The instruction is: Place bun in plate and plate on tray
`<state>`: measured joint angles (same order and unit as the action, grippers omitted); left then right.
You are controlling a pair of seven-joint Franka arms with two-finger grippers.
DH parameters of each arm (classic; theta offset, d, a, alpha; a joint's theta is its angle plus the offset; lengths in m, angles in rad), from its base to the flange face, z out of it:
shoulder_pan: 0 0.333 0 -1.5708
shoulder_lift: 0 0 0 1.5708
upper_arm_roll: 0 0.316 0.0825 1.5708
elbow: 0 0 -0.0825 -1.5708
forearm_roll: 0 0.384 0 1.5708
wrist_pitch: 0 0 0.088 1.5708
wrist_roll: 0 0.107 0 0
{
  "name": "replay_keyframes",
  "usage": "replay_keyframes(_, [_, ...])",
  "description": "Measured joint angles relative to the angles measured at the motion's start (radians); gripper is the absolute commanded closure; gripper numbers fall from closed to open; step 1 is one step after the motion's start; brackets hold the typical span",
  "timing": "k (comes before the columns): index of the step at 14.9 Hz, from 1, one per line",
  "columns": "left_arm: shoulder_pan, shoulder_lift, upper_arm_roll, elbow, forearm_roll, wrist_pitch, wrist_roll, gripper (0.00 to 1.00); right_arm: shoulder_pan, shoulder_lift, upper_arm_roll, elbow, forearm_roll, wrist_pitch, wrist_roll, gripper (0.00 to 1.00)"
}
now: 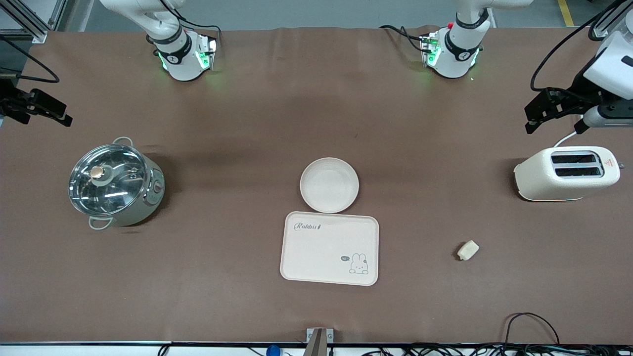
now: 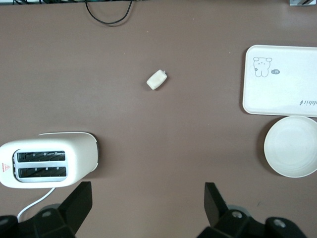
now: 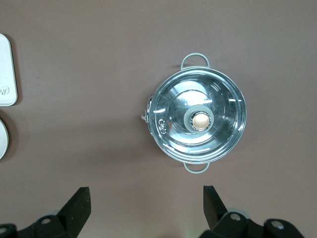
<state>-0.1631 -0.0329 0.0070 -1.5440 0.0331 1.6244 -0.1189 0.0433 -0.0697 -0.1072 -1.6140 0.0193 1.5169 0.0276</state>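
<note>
Bun: the small pale cream oblong bun [image 1: 468, 249] lies alone on the brown table [image 1: 247, 123], toward the left arm's end, level with the tray and well apart from it, nearer the front camera than the toaster.
Plate: the round shallow cream plate [image 1: 329, 184] sits bare at mid-table, its rim just touching the tray's edge, farther from the front camera than the tray.
Tray: the rectangular cream tray [image 1: 329, 248] with the "Rabbit" word and rabbit drawing holds nothing yet.
Left gripper: the left gripper [image 1: 544, 111] hangs high over the table near the toaster, fingers spread wide and carrying nothing.
Right gripper: the right gripper [image 1: 34, 108] waits over the table's edge above the pot, fingers parted too, nothing between them.
Step in hand: looks like the very start, the bun pick, and the left arm is the closer one.
How to do it well: come straight down over the bun, turn the wrist so the fingers close across its short width, squeeze gently as it is likely soft, then lift clear before carrying it to the plate's centre.
Count: one bun, one plate, one tray, one cream two-slot toaster [image 1: 566, 173], one glass-lidded metal pot [image 1: 116, 184], two grippers.
</note>
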Motion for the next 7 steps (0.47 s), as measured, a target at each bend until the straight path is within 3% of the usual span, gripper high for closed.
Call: replay_keyframes(7, [0.006, 0.006, 0.004, -0.002, 0.002, -0.027, 0.002, 0.0, 0.01, 0.003, 0.006, -0.001, 0.004, 0.013, 0.0, 0.0])
